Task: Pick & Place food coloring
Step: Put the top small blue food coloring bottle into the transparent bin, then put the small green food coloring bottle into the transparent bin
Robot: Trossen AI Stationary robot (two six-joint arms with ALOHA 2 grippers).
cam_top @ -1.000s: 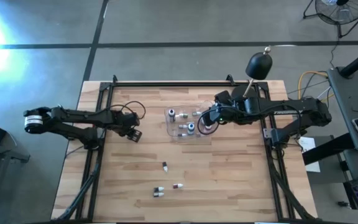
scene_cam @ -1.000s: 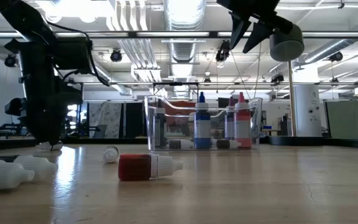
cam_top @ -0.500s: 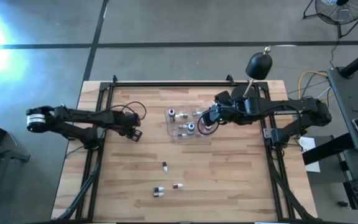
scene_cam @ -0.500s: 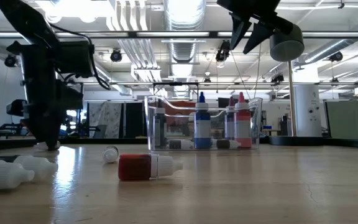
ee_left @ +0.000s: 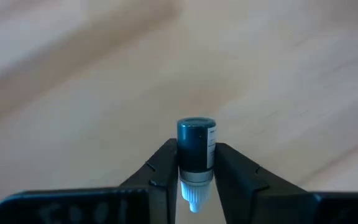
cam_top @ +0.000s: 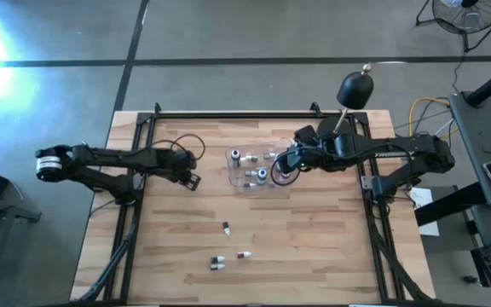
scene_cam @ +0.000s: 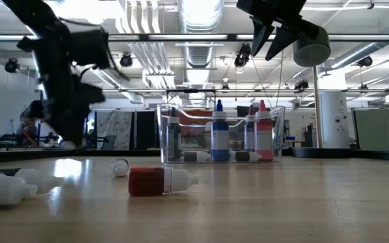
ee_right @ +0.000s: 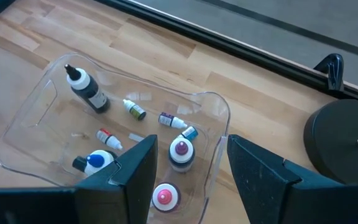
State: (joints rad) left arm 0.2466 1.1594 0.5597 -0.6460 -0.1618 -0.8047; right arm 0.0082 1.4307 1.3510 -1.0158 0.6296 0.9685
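My left gripper (cam_top: 193, 179) (scene_cam: 71, 140) hangs left of the clear tub (cam_top: 254, 170), shut on a tiny dark teal food coloring bottle (ee_left: 196, 146) with a white cap. My right gripper (cam_top: 286, 162) (ee_right: 188, 163) stands open above the tub's right end, with nothing between its fingers. Several dropper bottles stand or lie inside the tub (ee_right: 23, 130) (scene_cam: 221, 135). Loose bottles lie on the wood near the front: one (cam_top: 226, 228), a pair (cam_top: 217, 263) and a red one (cam_top: 244, 254) (scene_cam: 161, 181). My left gripper pinches the bottle between its two fingers where the dark body meets the white cap (ee_left: 195, 175). The fingers slant down from the table's left. The bottle lies along them, flat bottom (ee_left: 196, 127) pointing away from the wrist and dropper tip toward it. It is clear of the wood.
A black dome lamp (cam_top: 355, 88) on a round base (ee_right: 344, 140) stands at the far right, close behind my right arm. A black frame rail (cam_top: 228, 115) runs along the far edge. Bare wood lies between the tub and the loose bottles.
My left gripper has risen off the tabletop and shifted toward the table's right, nearer the tub, tilting a little. My right arm has kept still.
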